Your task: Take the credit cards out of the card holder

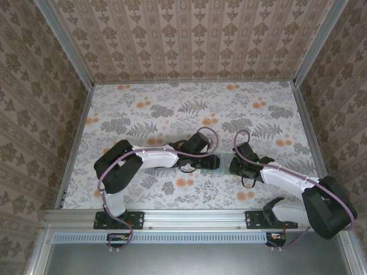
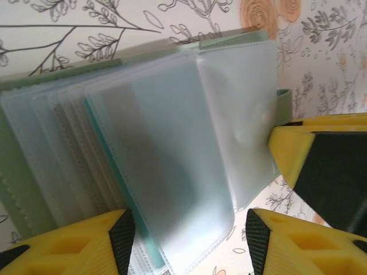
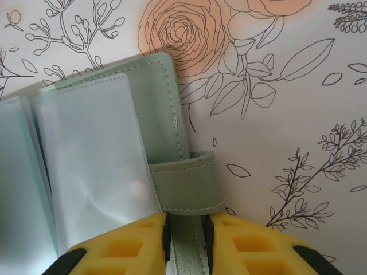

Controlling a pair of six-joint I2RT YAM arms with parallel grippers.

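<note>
The sage-green card holder lies open on the table between my two arms. Its clear plastic sleeves fan out, and the thin edge of a teal-green credit card shows between them. My left gripper is open, its fingers standing either side of the lower end of the top sleeves. My right gripper is partly open by the holder's green closing strap at the right edge of the cover. In the top view the left gripper and right gripper meet at the holder.
The floral tablecloth covers the table, with patterned walls on three sides. The right gripper's yellow finger sits close to the right of the sleeves in the left wrist view. Open cloth lies right of the strap.
</note>
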